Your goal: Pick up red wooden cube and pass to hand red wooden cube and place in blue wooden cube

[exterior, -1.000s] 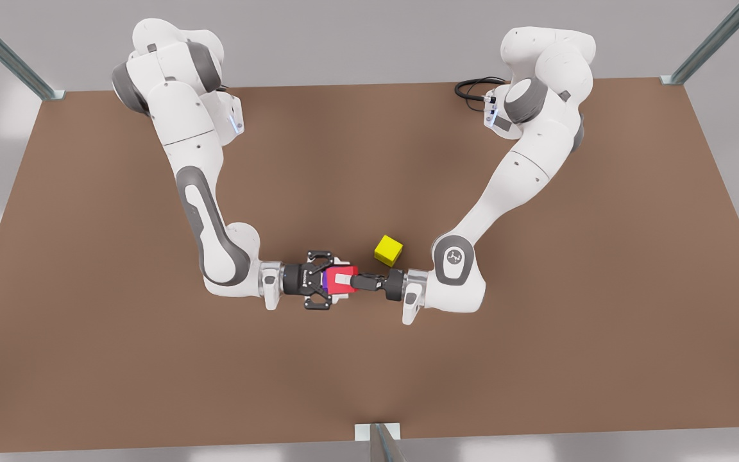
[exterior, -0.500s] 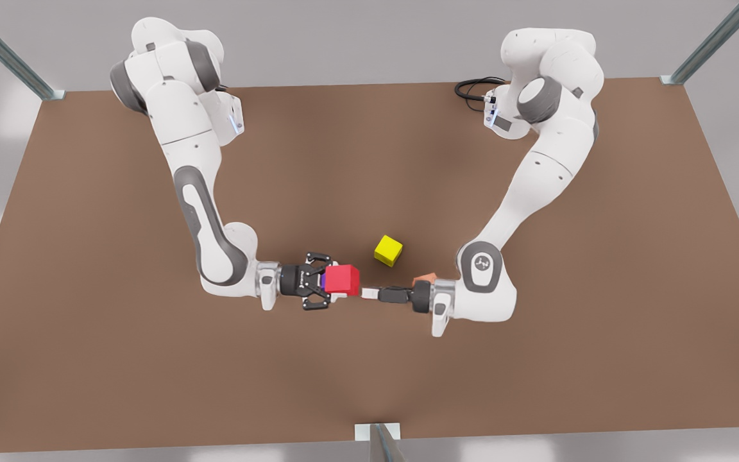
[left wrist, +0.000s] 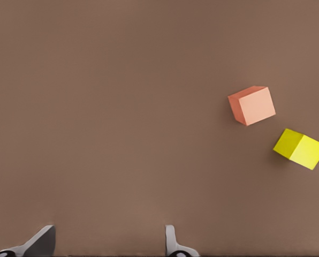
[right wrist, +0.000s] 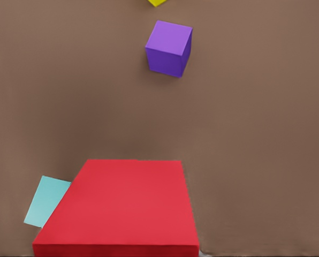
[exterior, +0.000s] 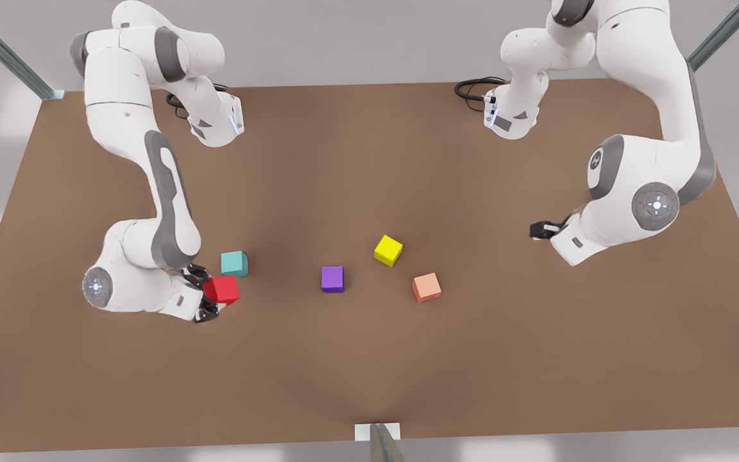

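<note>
Even, bright, diffuse overhead light w/ no glare; soft faint shadows under the cubes & arms on the matte brown table [exterior: 369, 359]; sharp throughout.

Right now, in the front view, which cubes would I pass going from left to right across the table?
Red cube → teal cube → purple cube → yellow cube → orange cube.

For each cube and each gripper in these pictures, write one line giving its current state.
red wooden cube: held off the table by right gripper
blue wooden cube: on table, bare on top
purple cube: on table
yellow cube: on table
orange cube: on table
left gripper: open, empty
</note>
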Motion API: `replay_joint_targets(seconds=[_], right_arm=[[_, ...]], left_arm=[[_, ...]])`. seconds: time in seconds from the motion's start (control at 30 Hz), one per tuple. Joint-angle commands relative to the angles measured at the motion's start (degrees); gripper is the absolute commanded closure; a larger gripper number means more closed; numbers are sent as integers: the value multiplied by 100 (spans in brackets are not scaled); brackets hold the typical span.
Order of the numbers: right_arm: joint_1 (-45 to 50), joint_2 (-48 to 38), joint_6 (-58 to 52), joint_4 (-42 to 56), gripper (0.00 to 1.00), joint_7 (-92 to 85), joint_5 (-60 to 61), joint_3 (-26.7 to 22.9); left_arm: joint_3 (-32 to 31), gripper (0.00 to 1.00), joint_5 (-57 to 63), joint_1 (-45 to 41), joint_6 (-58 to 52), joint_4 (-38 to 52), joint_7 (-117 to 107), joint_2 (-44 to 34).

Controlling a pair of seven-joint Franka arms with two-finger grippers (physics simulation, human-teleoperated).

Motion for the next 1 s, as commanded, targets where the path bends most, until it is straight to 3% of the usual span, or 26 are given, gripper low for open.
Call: replay_joint_targets(seconds=[0.0, 0.5, 0.97], right_arm=[[122, -140, -10, -183, 39, 5228, -1571, 7], [675, -1310, 2214, -2961, 39, 6126, -1598, 34], [684, -1371, 2320, -3392, 39, 6117, -1976, 34]], left_arm=[[128, 0, -323, -99, -150, -25, -145, -54], [-4, 0, -323, -108, -396, 133, -233, -45], [-4, 0, -340, -108, -405, 133, -241, -19]])
